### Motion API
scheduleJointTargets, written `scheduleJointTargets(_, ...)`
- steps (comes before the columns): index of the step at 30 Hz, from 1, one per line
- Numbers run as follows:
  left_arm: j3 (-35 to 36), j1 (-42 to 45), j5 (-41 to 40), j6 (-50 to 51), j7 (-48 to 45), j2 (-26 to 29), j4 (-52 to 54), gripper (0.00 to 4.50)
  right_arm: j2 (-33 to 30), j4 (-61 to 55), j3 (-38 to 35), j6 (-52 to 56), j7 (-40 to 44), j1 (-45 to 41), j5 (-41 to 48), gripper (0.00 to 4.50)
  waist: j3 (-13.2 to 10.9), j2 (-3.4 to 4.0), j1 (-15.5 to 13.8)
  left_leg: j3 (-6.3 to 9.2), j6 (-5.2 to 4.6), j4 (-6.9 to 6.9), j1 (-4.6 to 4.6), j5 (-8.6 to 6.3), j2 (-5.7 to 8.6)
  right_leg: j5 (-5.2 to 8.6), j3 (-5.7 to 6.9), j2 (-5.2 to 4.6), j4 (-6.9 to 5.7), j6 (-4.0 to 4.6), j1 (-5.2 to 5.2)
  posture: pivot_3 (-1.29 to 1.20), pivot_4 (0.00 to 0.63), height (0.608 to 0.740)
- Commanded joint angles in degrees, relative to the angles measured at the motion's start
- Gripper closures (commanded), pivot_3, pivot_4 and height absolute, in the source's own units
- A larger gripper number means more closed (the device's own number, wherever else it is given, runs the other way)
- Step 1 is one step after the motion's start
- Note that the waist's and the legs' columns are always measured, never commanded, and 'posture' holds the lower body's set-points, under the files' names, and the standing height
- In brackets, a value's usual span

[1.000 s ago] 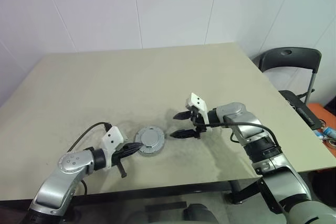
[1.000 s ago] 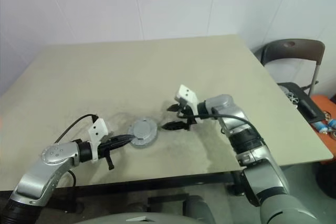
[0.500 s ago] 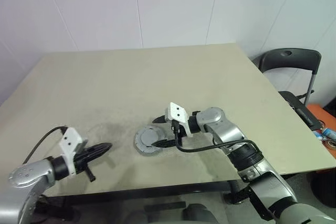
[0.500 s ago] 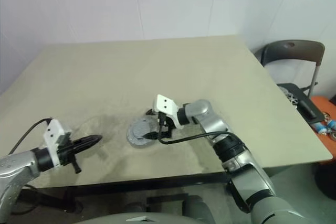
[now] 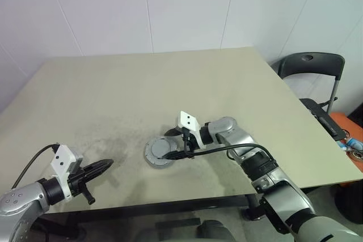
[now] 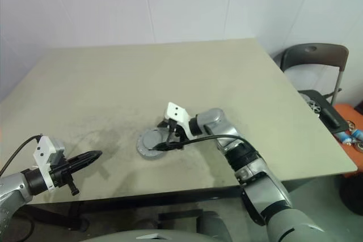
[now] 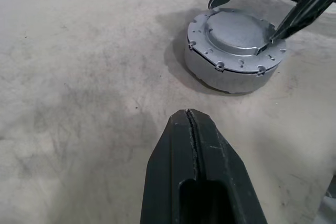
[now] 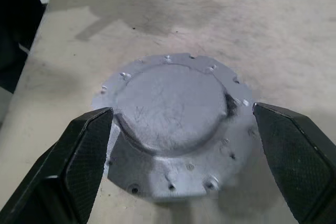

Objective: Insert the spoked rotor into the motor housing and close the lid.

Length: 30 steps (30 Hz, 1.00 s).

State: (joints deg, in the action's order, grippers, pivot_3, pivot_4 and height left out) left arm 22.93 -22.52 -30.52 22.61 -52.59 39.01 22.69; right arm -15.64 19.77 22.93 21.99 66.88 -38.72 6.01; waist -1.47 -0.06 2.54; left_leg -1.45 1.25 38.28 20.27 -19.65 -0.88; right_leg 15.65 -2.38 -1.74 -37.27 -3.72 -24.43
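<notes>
Left gripper: nearest, at table front edge, fingers pressed together, nothing held, well apart from work. Motor housing: mid-table, front of centre, lid seated on top; rotor presumably inside, can't confirm. Right gripper: fingers wide apart, 1 each side of lid, straddling it w/o a grip. Step in hand, by judgement: closing/seating lid. Next move likely needs fingers squeezed or pressed evenly on lid, keeping housing from sliding.
</notes>
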Motion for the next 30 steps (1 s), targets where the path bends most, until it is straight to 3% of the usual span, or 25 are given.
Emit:
scheduleJointTargets(1,0.1,1.1,-0.7,-1.5,0.0,-0.2,1.6,4.50,-1.1,-2.9,-2.4,0.3,0.4,-0.9,1.6,0.03,0.0,-0.01,0.0,0.00,0.00,0.00,0.00,0.00,0.00,0.00,0.00,0.00,0.00,0.00,0.00,0.00,0.000,0.740)
scheduleJointTargets(14,-12.5,15.0,1.3,0.7,1.3,-2.1,-3.4,4.50,-6.1,-9.0,-7.3,11.1,0.9,2.3,7.9,0.03,0.1,-0.08,-0.1,0.00,0.01,0.04,-0.01,0.01,0.01,-0.01,-0.01,0.08,-0.09,-0.01,0.01,0.00,0.000,0.740)
scheduleJointTargets(19,-17.2,20.9,2.1,2.2,1.3,-3.3,-5.9,4.50,-7.7,-12.0,-8.8,19.0,0.1,3.1,11.1,0.03,0.1,-0.08,0.0,0.00,0.00,0.28,0.02,0.01,0.02,-0.01,-0.01,0.12,-0.25,-0.02,0.03,0.00,0.000,0.740)
scheduleJointTargets(26,-22.9,23.1,6.5,0.1,-1.2,-1.8,-9.5,4.50,-8.8,-12.2,-9.0,39.9,-2.0,-0.1,16.8,0.03,0.0,-0.09,-0.1,0.01,-0.03,0.86,0.03,0.00,0.01,-0.01,-0.03,0.15,-0.72,-0.03,0.05,0.00,0.000,0.740)
scheduleJointTargets(30,-22.7,23.5,7.0,-0.6,-1.2,-2.1,-10.6,4.50,-8.3,-11.5,-8.4,43.5,-3.7,-0.8,17.5,0.03,0.0,-0.10,-0.1,0.05,-0.03,0.97,-0.13,0.02,0.02,-0.04,-0.08,0.28,-0.83,-0.07,0.18,0.00,0.000,0.740)
